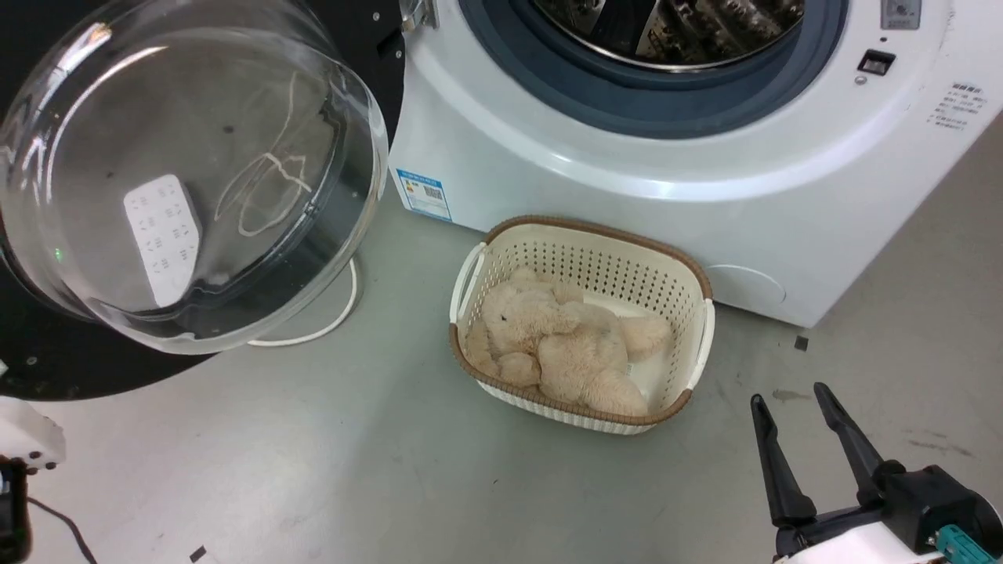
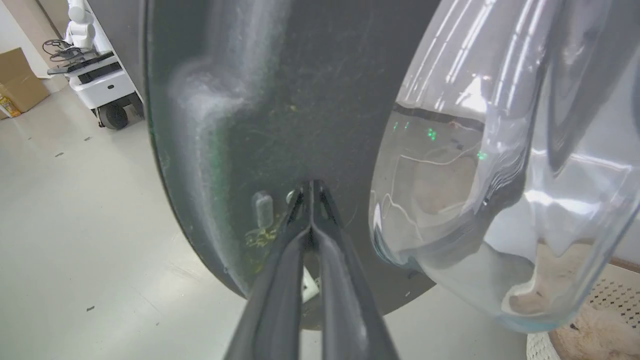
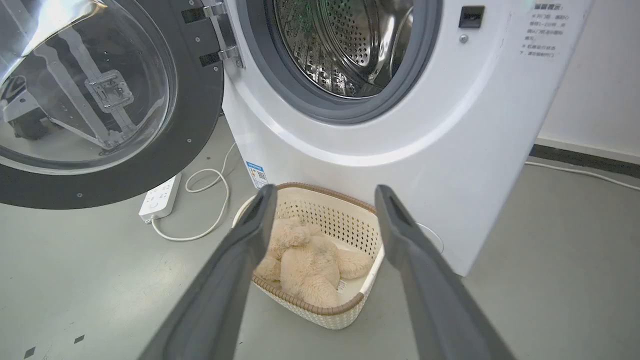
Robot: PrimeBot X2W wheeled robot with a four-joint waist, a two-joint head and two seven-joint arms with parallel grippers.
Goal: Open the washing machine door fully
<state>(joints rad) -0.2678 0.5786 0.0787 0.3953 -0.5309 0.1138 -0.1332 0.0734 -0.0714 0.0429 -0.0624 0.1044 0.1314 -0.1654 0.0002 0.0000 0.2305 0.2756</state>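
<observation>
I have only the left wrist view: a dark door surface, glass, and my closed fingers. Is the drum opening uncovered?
Observer: Yes. The washing machine door stands swung aside on its hinge, and the steel drum is fully exposed.
Operator: Where is the right gripper?
Observer: The right gripper is open, above the floor, apart from the washing machine and to the right of the basket.
Operator: What lies under the door?
Observer: A white power strip lies on the floor below the door's rim.
</observation>
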